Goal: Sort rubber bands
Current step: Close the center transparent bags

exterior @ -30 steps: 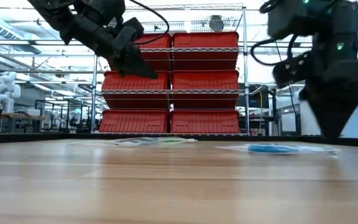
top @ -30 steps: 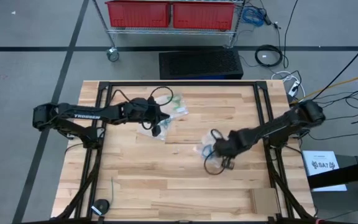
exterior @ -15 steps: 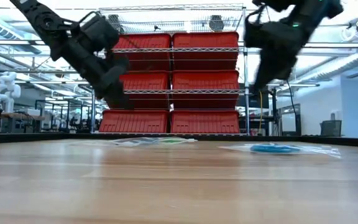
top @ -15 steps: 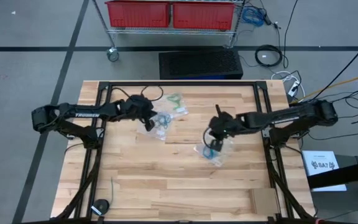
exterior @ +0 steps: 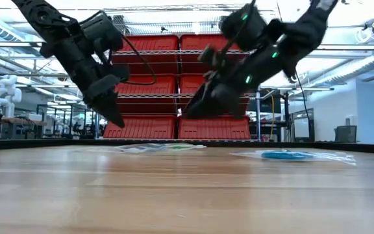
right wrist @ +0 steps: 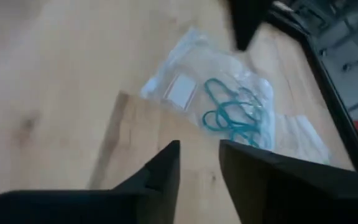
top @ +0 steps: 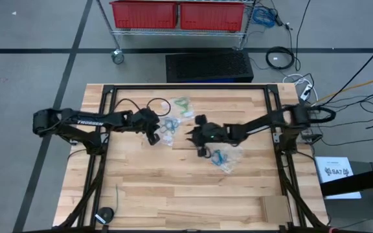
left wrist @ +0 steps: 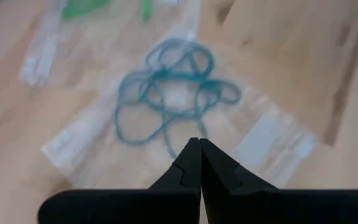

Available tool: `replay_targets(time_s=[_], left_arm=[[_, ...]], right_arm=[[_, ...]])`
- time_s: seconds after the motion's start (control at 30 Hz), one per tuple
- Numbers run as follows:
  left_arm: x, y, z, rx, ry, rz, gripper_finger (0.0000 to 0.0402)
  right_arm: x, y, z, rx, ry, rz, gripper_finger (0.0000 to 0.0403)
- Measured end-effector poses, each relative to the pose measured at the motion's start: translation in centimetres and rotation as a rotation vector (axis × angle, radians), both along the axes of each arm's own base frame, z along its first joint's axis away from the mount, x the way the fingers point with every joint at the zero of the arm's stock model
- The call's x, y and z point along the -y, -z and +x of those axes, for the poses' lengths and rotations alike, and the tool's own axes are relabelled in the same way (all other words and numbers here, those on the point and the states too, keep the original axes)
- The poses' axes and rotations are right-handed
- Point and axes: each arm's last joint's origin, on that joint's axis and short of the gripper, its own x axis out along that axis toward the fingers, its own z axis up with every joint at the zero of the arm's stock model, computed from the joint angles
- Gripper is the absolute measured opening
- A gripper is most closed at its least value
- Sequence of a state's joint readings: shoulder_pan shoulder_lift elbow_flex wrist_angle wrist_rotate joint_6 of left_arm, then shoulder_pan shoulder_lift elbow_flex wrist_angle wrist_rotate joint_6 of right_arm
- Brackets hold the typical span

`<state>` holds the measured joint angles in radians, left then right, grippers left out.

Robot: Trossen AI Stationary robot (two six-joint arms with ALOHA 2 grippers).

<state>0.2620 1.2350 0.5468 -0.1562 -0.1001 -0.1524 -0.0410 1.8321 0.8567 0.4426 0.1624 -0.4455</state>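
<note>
the left arm reaches level across the table's far half, "trossen" in white along its link, its left gripper [left wrist: 199,152] pinched shut and empty, raised just above the teal rubber bands [left wrist: 169,87] tangled on a clear bag [left wrist: 73,140]. the right arm stretches from the opposite side toward the middle, its right gripper [right wrist: 197,155] parted, holding nothing, nose tilted down toward those same bands. bright blue rubber bands [top: 219,157] lie in another bag [top: 228,166] near it; light green rubber bands [top: 182,103] lie farther back.
</note>
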Motion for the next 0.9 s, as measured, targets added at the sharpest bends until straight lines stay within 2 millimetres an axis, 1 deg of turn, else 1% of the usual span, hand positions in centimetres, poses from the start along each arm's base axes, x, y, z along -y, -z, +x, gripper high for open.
replay_targets(time_s=[0.1,0.17,0.33,0.4,0.43,0.53,0.67,0.77,0.9], left_arm=[[0.6,-0.8,0.1,0.051,0.022,0.020,0.0002],[0.9,-1.3,0.0,0.073,0.035,0.026,0.0002],[1.8,-2.3,-0.4,0.114,0.075,0.045,0.0002],[2.1,-2.7,-0.5,0.128,0.096,0.060,0.0002],[2.2,-2.8,-0.6,0.128,0.101,0.066,0.0002],[2.5,-3.3,-1.1,0.129,0.100,0.086,0.0002],[2.8,-3.6,-1.7,0.142,0.111,0.114,0.0002],[3.0,-3.3,-2.2,0.155,0.116,0.119,0.0002],[3.0,-2.7,-2.9,0.170,0.112,0.120,0.0002]], right_arm=[[0.2,1.3,2.2,-0.074,-0.036,-0.123,0.0134],[0.3,1.8,4.0,-0.120,-0.059,-0.184,0.0140],[0.7,1.9,7.8,-0.229,-0.100,-0.222,0.0133],[0.8,2.5,8.8,-0.300,-0.124,-0.228,0.0129],[0.7,2.4,9.2,-0.327,-0.141,-0.237,0.0127],[-0.1,2.4,9.7,-0.385,-0.183,-0.264,0.0127],[-1.0,2.4,9.8,-0.373,-0.198,-0.279,0.0137],[-1.4,2.4,10.1,-0.332,-0.197,-0.291,0.0145],[-1.5,2.4,10.5,-0.281,-0.244,-0.328,0.0148]])
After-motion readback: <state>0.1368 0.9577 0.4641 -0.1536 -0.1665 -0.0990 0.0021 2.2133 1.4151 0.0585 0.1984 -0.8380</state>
